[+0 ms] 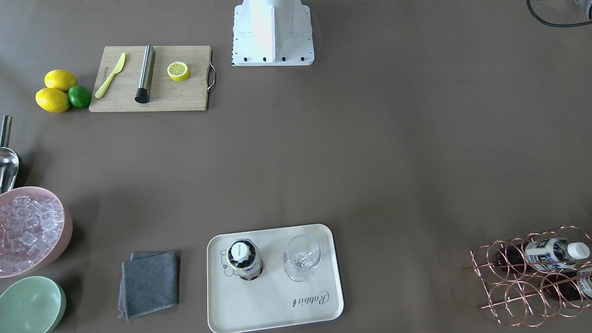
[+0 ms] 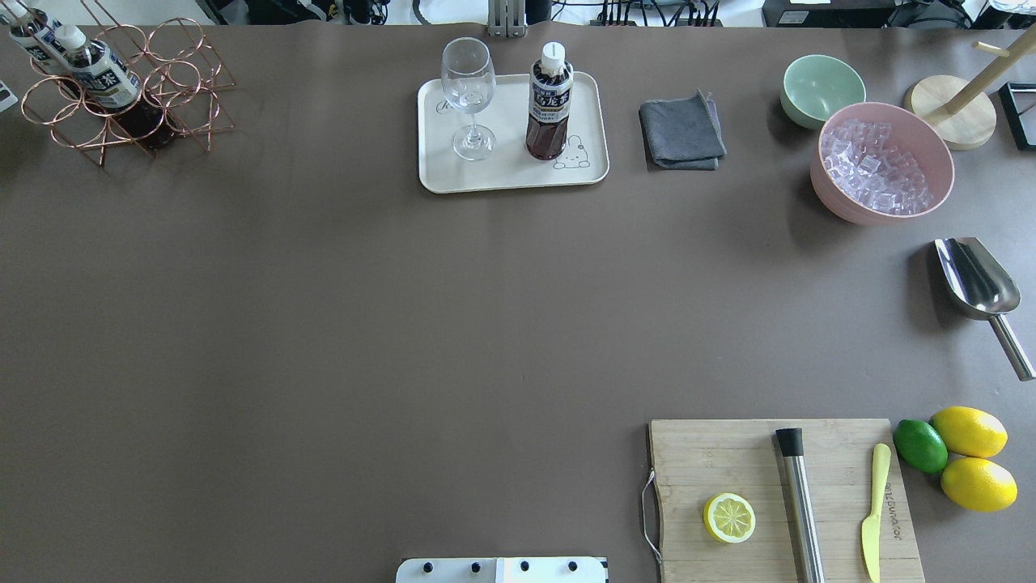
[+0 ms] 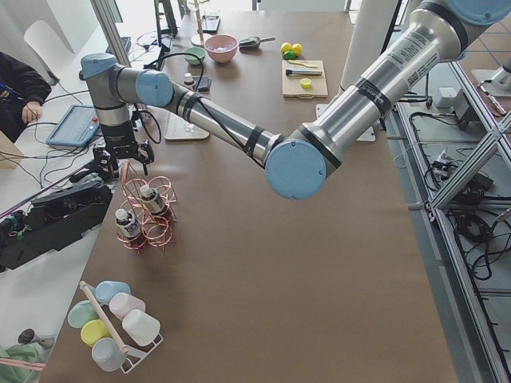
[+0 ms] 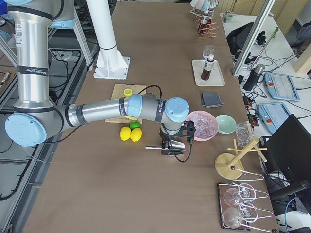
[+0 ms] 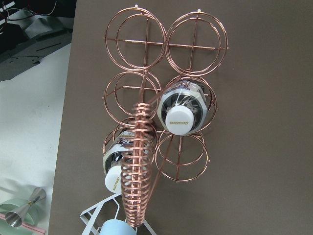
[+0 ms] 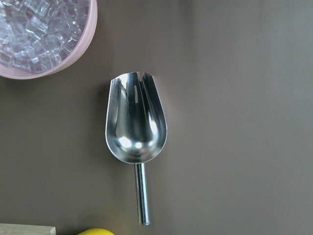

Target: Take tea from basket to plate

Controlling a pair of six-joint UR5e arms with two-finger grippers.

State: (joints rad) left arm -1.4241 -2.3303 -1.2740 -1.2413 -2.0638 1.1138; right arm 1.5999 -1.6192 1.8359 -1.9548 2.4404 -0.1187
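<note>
One tea [image 2: 550, 105] stands on the plate [image 2: 506, 166] beside the glass [image 2: 468, 89] — upright, long axis vertical, cap up; the move looks done for this one. Two more bottles [image 2: 101, 77] lean in the basket [image 2: 174, 81], caps raised. Left gripper [image 3: 124, 162] hangs above the basket, right gripper [image 4: 175, 147] over the scoop [image 6: 136, 122] — fingers apart for both.
</note>
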